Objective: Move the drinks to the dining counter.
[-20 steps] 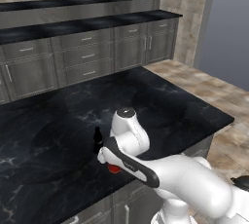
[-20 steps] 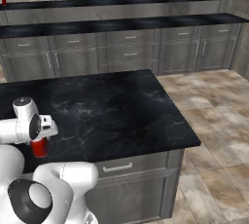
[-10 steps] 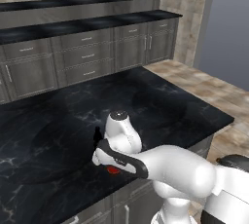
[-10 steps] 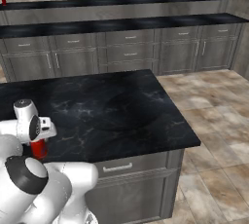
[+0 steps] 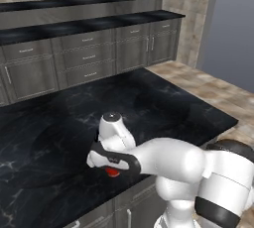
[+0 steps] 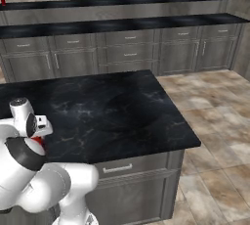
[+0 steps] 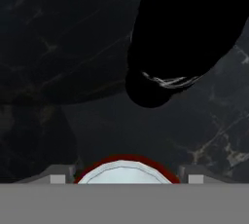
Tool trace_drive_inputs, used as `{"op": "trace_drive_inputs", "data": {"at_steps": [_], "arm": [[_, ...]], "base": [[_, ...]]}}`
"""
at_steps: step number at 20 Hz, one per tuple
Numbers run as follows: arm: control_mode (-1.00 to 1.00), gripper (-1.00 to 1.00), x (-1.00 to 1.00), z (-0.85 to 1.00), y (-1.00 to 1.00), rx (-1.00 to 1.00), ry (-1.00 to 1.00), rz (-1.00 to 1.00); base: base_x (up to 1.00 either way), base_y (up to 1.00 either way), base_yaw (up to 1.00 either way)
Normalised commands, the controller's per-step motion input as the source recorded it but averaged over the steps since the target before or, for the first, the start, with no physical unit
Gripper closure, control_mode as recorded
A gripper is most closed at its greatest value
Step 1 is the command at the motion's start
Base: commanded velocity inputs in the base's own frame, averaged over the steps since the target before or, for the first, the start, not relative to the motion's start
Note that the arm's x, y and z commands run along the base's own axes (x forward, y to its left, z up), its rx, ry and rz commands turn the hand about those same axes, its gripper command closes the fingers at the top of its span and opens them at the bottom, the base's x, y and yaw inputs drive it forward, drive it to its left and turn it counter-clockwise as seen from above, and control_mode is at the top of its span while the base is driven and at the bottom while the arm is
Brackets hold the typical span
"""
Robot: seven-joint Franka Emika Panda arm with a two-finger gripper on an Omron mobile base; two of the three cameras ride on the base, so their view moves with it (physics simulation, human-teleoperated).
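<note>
A red can point(image 7: 127, 168) with a silvery top stands on the black stone island point(image 5: 163, 108), near its front edge. My gripper point(image 7: 126, 177) is down over the can, one fingertip point(image 7: 58, 177) close against each side of its rim, so the jaws are shut on it. In the base views the can point(image 5: 113, 172) point(image 6: 38, 142) peeks out red under the white hand. Just beyond it stands a slim dark bottle point(image 7: 185, 38), seen from above. The dining counter point(image 5: 99, 24) point(image 6: 122, 23) runs along the back wall, two levels high.
A small red thing point(image 6: 2, 2) sits at the far left of the dining counter's raised ledge. Tiled floor point(image 6: 210, 121) lies between the island and the dining counter. The island's right edge point(image 6: 185, 131) drops to grey cabinet fronts.
The jaws have narrowed from wide open onto the red can. The hand has sunk a little and the arm's elbow has swung across. The can has shifted a little to the left and the bottle has stayed in place.
</note>
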Motion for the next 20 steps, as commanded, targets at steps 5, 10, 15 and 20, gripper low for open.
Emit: {"op": "trace_drive_inputs", "data": {"at_steps": [5,10,15,20], "arm": [[-1.0,1.0,-0.85,0.37,-0.77,0.24,0.0,0.0],[-1.0,1.0,-1.0,0.99,-1.0,0.39,0.0,-0.04],[-1.0,1.0,-0.58,1.0,-0.73,0.27,0.02,-0.08],[-1.0,1.0,-0.22,1.0,-0.33,0.07,0.01,-0.1]], "base": [[0.0,0.0,0.0],[0.0,0.0,0.0],[0.0,0.0,0.0],[0.0,0.0,0.0]]}}
